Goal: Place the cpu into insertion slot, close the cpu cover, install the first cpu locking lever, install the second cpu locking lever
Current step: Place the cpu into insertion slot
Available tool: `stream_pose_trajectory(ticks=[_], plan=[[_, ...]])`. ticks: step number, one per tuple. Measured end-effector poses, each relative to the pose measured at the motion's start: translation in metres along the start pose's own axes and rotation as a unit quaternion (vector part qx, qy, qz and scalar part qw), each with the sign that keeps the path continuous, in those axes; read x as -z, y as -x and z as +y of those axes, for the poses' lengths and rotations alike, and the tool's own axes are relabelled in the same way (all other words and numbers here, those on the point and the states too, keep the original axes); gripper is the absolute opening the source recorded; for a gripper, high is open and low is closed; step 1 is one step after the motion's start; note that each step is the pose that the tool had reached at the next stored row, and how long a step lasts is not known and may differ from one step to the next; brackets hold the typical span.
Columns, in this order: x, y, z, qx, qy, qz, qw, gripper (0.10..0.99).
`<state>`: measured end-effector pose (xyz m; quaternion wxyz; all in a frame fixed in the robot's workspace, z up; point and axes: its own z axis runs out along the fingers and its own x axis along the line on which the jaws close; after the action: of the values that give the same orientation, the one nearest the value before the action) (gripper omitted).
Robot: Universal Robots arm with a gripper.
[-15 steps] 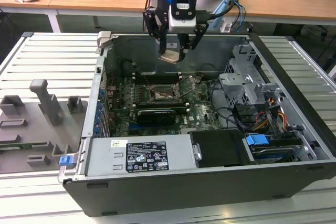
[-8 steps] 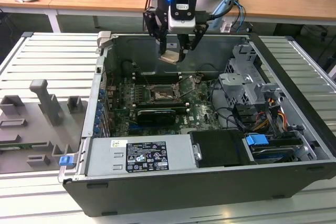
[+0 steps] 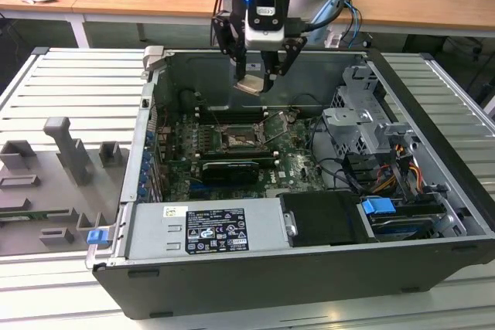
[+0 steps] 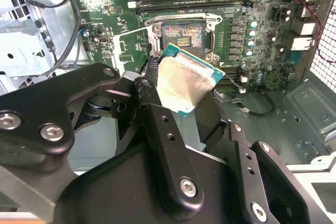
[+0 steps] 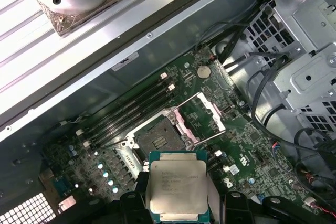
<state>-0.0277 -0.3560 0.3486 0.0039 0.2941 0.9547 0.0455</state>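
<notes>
My gripper (image 3: pixel 254 83) hangs above the open computer case, shut on the cpu (image 3: pixel 250 85), a small square chip with a pale metal face (image 5: pixel 176 187) (image 4: pixel 186 83) held tilted between the black fingers (image 4: pixel 157 124). Below it on the green motherboard (image 3: pixel 298 164) lies the insertion slot (image 3: pixel 238 141) (image 5: pixel 160 137) (image 4: pixel 182 36), open, its dark contact field bare. The cpu cover (image 5: pixel 214 111) is a silvery frame swung up away from the socket. The chip is well above the socket and touches nothing else.
The case walls (image 3: pixel 155 113) ring the board. A power supply (image 3: pixel 205 229) fills the near side. A metal drive cage (image 3: pixel 363 129) with cables sits at the exterior view's right. Memory slots (image 3: pixel 232 111) run behind the socket, and a card (image 3: pixel 230 169) lies in front of it.
</notes>
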Motion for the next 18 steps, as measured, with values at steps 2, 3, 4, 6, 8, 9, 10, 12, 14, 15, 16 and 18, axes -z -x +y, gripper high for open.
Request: stream_pose_trajectory(ticks=[2,3,4,6,8,9,10,12,14,15,16,18], plan=[[-0.0002,0.0,0.0,-0.005,0.0001,-0.0004,1.0,0.525],[-0.0003,0.0,0.0,-0.007,0.0001,-0.0006,1.0,0.525],[-0.0006,0.0,-0.0001,-0.01,0.0002,-0.0009,1.0,0.525],[-0.0009,0.0,-0.0001,-0.015,0.0003,-0.0013,0.9999,0.525],[-0.0011,0.0,-0.0001,-0.019,0.0004,-0.0017,0.9998,0.525],[-0.0014,0.0,-0.0001,-0.022,0.0005,-0.002,0.9998,0.525],[-0.0015,0.0,-0.0001,-0.024,0.0005,-0.0022,0.9997,0.525],[-0.0018,0.0,-0.0002,-0.028,0.0006,-0.0025,0.9996,0.525],[-0.0022,0.0,-0.0002,-0.034,0.0007,-0.0031,0.9994,0.525],[-0.0023,0.0,-0.0002,-0.036,0.0007,-0.0032,0.9993,0.525],[-0.0025,0.0,-0.0002,-0.039,0.0008,-0.0035,0.9992,0.525],[-0.0028,0.0,-0.0002,-0.043,0.0008,-0.0039,0.9991,0.525]])
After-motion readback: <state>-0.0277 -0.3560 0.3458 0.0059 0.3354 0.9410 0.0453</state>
